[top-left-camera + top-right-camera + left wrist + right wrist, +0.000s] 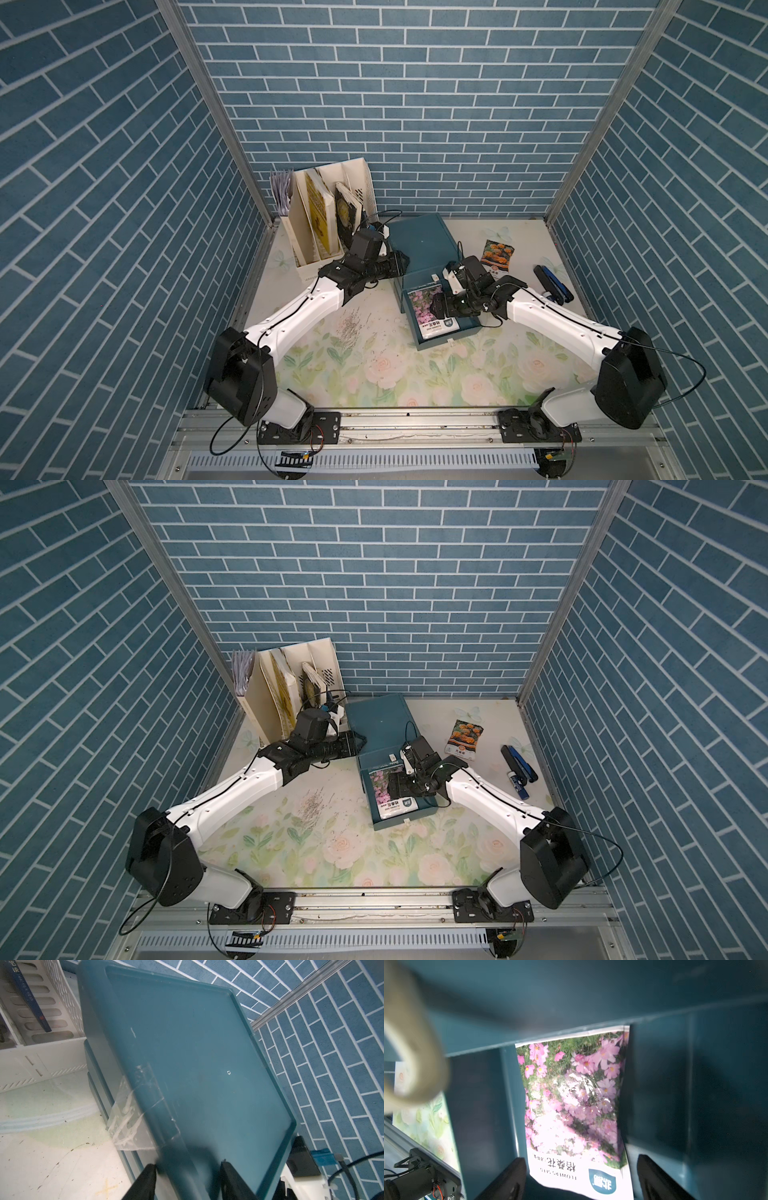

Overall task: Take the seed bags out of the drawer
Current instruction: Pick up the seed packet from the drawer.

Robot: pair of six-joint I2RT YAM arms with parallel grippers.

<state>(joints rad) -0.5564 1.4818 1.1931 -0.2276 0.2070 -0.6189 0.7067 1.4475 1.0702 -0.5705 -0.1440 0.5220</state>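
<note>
A pink-flowered seed bag lies flat in the pulled-out teal drawer. Over it, inside the drawer, my right gripper is open, one finger on each side of the bag's white lower end. An orange marigold seed bag rests on the table right of the cabinet. My left gripper is shut on the left top edge of the teal cabinet.
A cream file organiser holding yellow and black books stands at the back left, close behind the left wrist. At the right edge of the table lies a blue and black tool. Small dark crumbs and dried sprigs are scattered mid-table.
</note>
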